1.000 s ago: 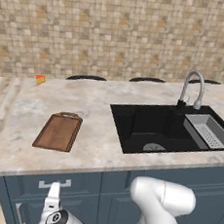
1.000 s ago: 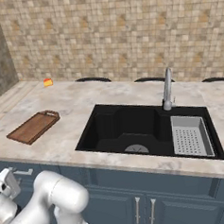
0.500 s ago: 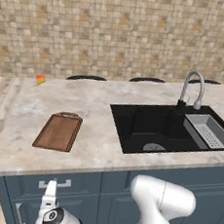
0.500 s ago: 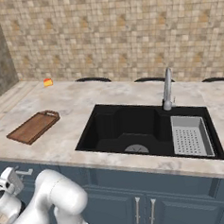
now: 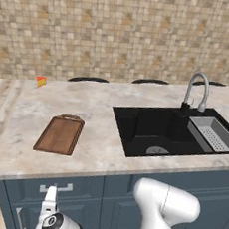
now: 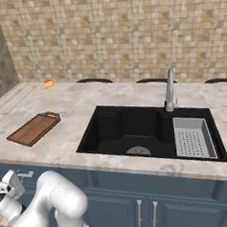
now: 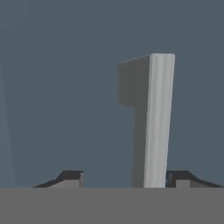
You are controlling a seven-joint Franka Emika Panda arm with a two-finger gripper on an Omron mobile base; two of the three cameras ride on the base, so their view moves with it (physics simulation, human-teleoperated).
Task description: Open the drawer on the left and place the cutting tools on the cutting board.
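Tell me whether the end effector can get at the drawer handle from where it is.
Probably yes: the end effector faces the drawer front with the silver handle between its fingertips, and nothing lies between them.

Drawer (image 5: 53,192) front shut, flush; silver handle (image 7: 153,122) stands out at 12 o'clock between the fingertips (image 7: 70,178). Countertop (image 5: 97,150) edge overhangs above.

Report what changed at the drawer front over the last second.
No clear movement shows. The gripper stays at the short silver bar handle of the wide navy-blue drawer, jaws on either side of it and not yet clamped. The drawer is still shut. The dark-brown wooden cutting board and small orange-yellow wedge are unmoved.
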